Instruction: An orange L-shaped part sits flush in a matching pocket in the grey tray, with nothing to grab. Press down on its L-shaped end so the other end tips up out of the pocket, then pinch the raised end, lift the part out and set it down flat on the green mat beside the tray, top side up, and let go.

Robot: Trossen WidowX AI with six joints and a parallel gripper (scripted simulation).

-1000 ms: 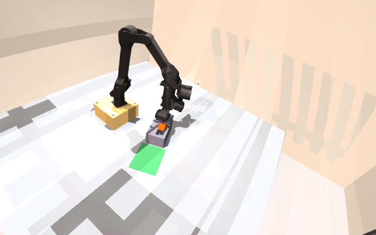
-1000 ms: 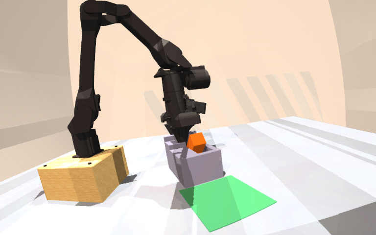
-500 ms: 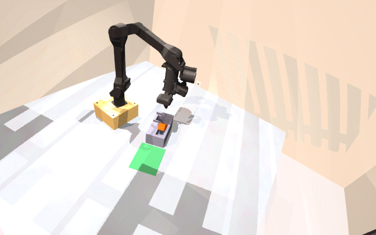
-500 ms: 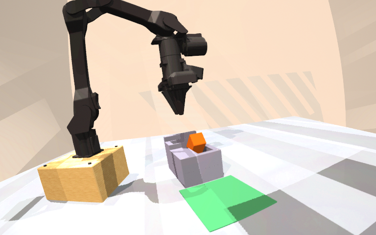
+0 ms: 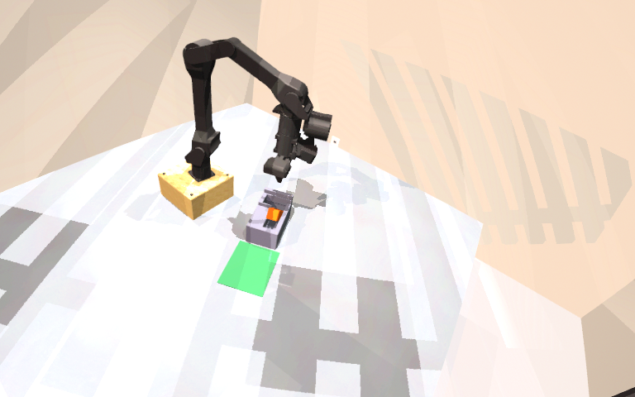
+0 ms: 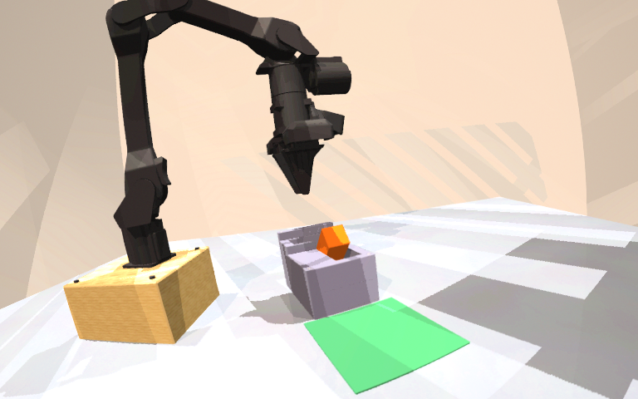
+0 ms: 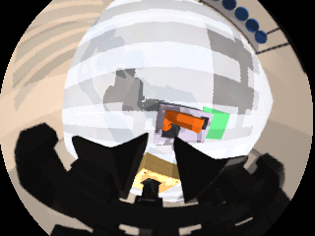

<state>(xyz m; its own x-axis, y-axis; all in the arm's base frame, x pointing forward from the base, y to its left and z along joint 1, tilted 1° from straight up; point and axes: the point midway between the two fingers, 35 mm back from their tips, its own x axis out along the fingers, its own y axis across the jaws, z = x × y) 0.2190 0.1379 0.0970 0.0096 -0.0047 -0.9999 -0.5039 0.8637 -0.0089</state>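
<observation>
Top view: my claw (image 5: 276, 173) hangs above the far end of the grey tray (image 5: 260, 235), well apart from it, with the orange part (image 5: 274, 214) lying below and toward the green mat (image 5: 248, 269). The tray's long axis runs from under my claw toward the mat, and the part sits along that line, about midway in the tray. I have only one arm, so nearness is no question. No writing or brand shows here.

Exterior view: my claw (image 6: 301, 185) points down, tilted a little, and grips nothing; its jaws stand part-way apart, neither wide nor clamped. The orange part (image 6: 333, 242) pokes one end up above the rim of the grey tray (image 6: 342, 286), tilted rather than flush, so I judge the tipping step done and the pinch next. That raised end lies below my claw and a bit toward the green mat (image 6: 384, 341), which touches or nearly touches the tray's near side. I can read no label on the wooden base (image 6: 134, 301) or the table (image 6: 510, 277).

Wrist view: beyond my fingertips I see the orange part (image 7: 184, 121) ahead and to the right, its long axis pointing toward the green mat (image 7: 220, 125). I would need to come down and forward to straddle it. Nothing legible.
</observation>
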